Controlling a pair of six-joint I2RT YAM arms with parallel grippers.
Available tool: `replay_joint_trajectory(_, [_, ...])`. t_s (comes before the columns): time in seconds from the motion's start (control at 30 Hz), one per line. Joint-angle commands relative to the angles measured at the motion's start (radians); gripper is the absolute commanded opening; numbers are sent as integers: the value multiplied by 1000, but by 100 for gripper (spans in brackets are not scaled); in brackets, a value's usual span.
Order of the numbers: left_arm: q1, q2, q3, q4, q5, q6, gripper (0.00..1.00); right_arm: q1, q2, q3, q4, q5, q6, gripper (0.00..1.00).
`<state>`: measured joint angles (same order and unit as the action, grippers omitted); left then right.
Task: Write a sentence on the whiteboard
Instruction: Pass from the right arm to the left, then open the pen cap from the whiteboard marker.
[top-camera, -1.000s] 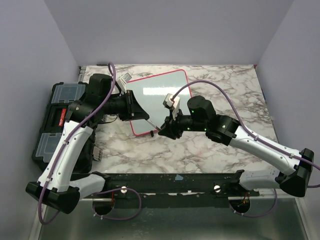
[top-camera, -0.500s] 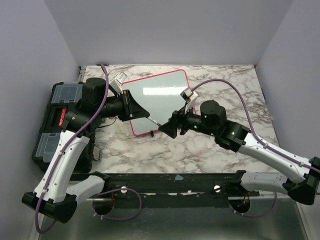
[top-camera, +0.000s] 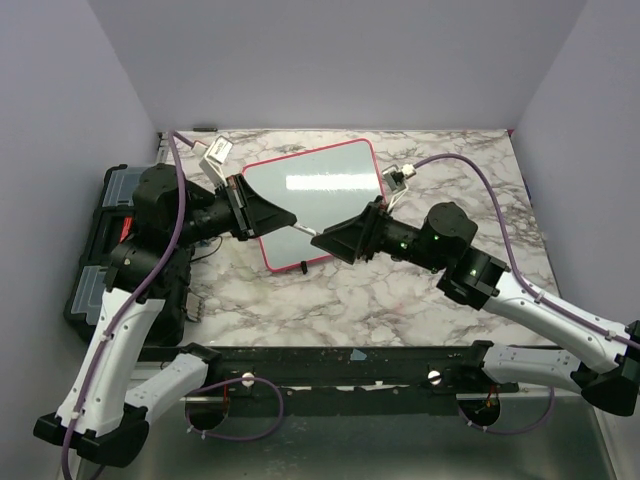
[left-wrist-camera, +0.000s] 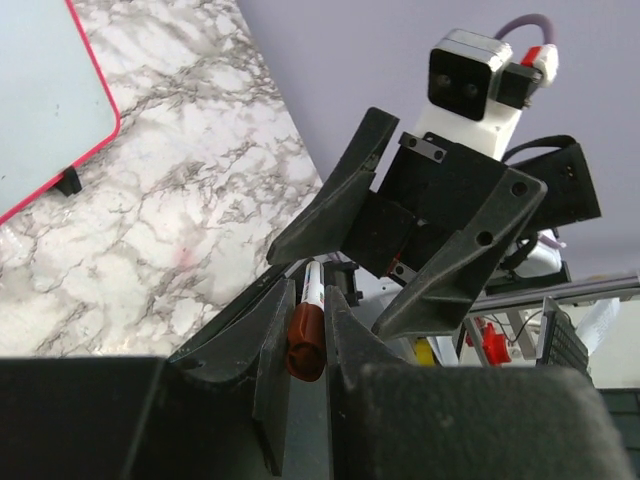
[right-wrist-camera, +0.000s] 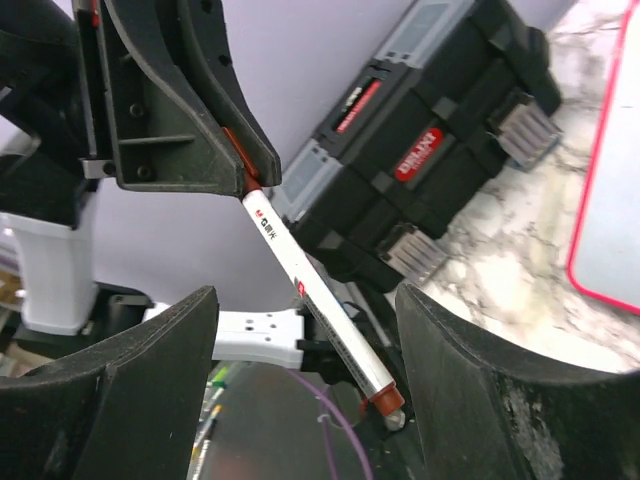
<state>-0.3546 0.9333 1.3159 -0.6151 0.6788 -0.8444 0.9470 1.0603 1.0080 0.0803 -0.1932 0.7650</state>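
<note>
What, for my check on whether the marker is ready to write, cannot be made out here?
Top view: marker too small to tell capped or bare.
Left wrist view: whiteboard cut off by the frame's left edge.
Top view: toolbox partly behind the left arm.

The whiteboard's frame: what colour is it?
Red-pink, around the whiteboard; it shows best in the top external view.
</note>
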Motion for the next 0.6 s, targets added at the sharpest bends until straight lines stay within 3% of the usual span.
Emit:
replay_joint_trajectory(0.0, [6,-41,1,105,62,-42,0,-2,2,-2,125,-84,74,73])
replay_joint_trajectory(0.37, [6,-108,-59,248,87,-113,0,-1,45,19,271,-207,146,69])
replay_joint_trajectory(0.57, [6,-132,-95,317,78,-145,0,-1,92,60,299,-228,152,60])
